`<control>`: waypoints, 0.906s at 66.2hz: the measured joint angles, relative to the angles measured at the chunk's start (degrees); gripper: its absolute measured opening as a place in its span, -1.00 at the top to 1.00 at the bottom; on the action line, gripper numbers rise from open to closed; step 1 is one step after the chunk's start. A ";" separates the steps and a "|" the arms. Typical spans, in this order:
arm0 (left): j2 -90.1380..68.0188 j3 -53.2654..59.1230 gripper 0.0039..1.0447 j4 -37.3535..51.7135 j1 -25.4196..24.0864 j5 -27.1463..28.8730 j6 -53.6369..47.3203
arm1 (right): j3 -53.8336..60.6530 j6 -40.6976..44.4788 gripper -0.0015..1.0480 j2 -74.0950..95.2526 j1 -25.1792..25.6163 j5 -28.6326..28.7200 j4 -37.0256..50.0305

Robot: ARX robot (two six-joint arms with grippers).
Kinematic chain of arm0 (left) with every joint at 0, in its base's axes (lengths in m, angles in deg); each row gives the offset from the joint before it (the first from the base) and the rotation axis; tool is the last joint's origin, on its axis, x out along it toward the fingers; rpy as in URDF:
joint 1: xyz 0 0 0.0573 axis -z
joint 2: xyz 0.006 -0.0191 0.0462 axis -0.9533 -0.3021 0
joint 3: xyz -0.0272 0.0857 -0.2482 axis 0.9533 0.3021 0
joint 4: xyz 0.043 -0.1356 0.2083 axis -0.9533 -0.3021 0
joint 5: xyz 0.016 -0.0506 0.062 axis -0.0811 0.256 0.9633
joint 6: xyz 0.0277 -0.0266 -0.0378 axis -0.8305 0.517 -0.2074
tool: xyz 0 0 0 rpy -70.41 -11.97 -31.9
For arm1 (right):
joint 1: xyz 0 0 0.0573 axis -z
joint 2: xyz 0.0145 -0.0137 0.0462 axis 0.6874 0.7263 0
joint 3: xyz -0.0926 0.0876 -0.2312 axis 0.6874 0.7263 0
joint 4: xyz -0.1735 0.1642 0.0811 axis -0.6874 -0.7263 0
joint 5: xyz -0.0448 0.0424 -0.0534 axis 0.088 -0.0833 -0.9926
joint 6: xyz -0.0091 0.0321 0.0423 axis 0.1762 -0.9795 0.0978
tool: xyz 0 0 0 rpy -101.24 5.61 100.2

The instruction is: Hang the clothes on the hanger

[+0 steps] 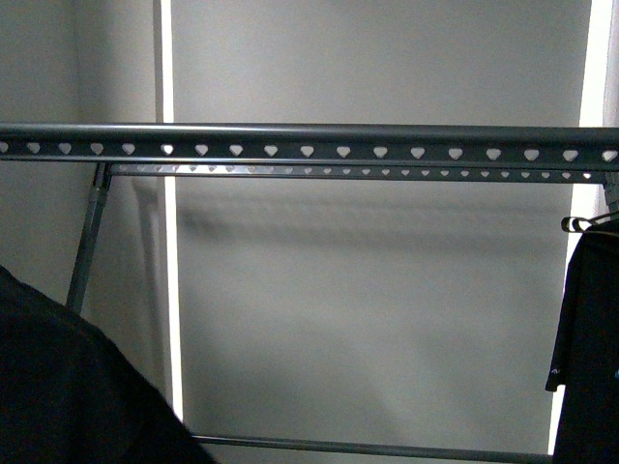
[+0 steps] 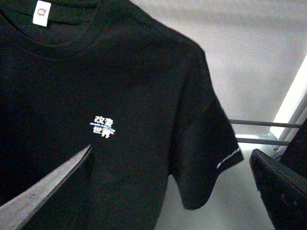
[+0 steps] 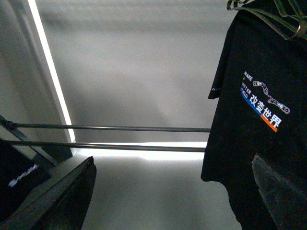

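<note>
The black T-shirt with the "MAKE A BETTER WORLD" print [image 3: 259,96] hangs on a shiny metal hanger [image 3: 268,17]. In the front view it is at the far right edge [image 1: 592,348], with its hanger hook [image 1: 580,224] below the rail. The dark grey rack's rail [image 1: 309,145], pierced by heart-shaped holes, runs across the front view. My right gripper [image 3: 172,196] is open and empty, with one finger [image 3: 280,191] in front of the shirt's lower part. My left gripper [image 2: 172,191] is open and empty. Neither gripper shows in the front view.
Another black T-shirt [image 2: 120,72], with a small white chest print and a white sleeve mark, fills the left wrist view close before the left fingers. It also shows at the front view's bottom left [image 1: 58,387]. The rack's lower bars [image 3: 120,128] cross behind. A grey wall lies beyond.
</note>
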 joint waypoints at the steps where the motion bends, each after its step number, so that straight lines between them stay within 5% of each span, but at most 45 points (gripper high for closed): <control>1: 0.00 0.02 -0.88 0.00 0.00 0.00 0.00 | 0.00 0.00 -0.86 0.00 0.00 0.00 0.00; 25: 0.00 0.02 -0.88 0.00 0.00 0.00 0.00 | 0.00 0.00 -0.86 0.00 0.00 0.00 0.00; 32: -5.90 -0.57 -0.88 2.56 -3.02 -13.99 -3.63 | 0.00 0.00 -0.86 0.00 0.00 0.00 0.00; 35: -10.67 -1.60 -0.88 6.29 -1.81 -14.40 -3.48 | 0.00 0.00 -0.86 0.00 0.00 0.13 0.00; 51: -45.70 -21.05 -0.88 32.70 5.88 1.49 14.38 | 0.00 0.00 -0.86 0.00 0.00 0.02 0.00; 60: -62.88 -31.89 -0.88 30.16 6.08 11.15 26.56 | 0.00 0.00 -0.86 0.00 0.00 0.02 0.00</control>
